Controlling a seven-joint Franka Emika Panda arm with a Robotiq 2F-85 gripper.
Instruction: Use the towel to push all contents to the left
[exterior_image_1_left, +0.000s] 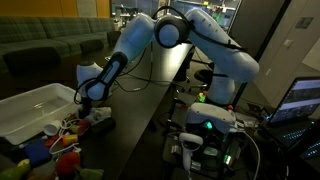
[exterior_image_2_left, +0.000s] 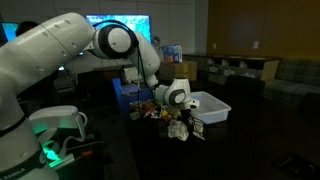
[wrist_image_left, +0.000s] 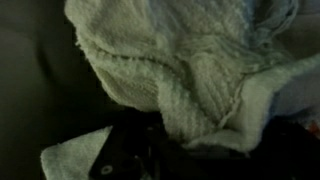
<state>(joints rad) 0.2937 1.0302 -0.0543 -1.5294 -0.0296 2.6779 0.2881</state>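
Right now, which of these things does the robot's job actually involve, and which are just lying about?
Part of the job: white wrinkly cloth towel; jumble of small colourful toys.
Just lying about: large white rectangular plastic bin; dark sofa; lit computer screen.

The white cloth towel (wrist_image_left: 180, 70) looks soft yet coarse, with a ribbed, nubbly, matt weave. The large white rectangular plastic bin (exterior_image_1_left: 35, 105) has smooth walls with a faint sheen. The robot arm's white plastic shell (exterior_image_1_left: 215, 45) is glossy. The dark tabletop (exterior_image_1_left: 150, 110) appears smooth and slightly reflective.
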